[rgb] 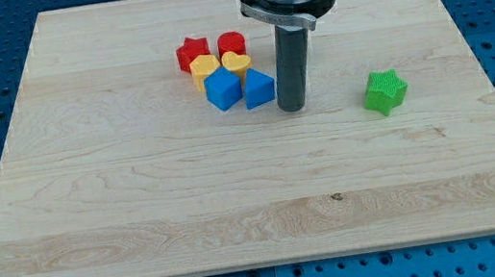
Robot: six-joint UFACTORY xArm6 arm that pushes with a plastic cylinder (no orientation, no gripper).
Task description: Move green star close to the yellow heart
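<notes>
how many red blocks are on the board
2: a red star at the cluster's top left, and a red block just to its right, above the yellow heart. None looks hidden behind my tip.

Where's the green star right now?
The green star sits alone toward the view's right, right of my tip, with the block cluster holding the yellow heart left of the tip.
</notes>
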